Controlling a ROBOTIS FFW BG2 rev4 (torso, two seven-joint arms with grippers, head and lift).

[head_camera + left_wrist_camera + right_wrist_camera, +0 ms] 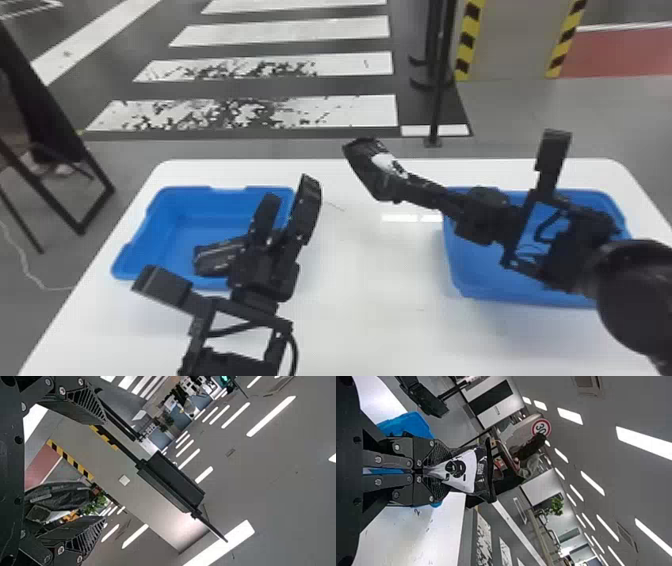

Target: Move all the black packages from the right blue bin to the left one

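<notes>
Head view: seen from above the near side of the counter (370, 325), facing forward and down, at middling range, with floor across the upper frame. Left wrist view: turned sideways, close behind the left claw (287, 195), facing outward and up to the ceiling (285, 479); it shares with the head view the striped pillar (510, 40), upper right there. Right wrist view: also sideways, close behind the right claw (407, 187), facing across the room; counter and crosswalk stripes (245, 114), the latter upper left in the head view, are common to both.
</notes>
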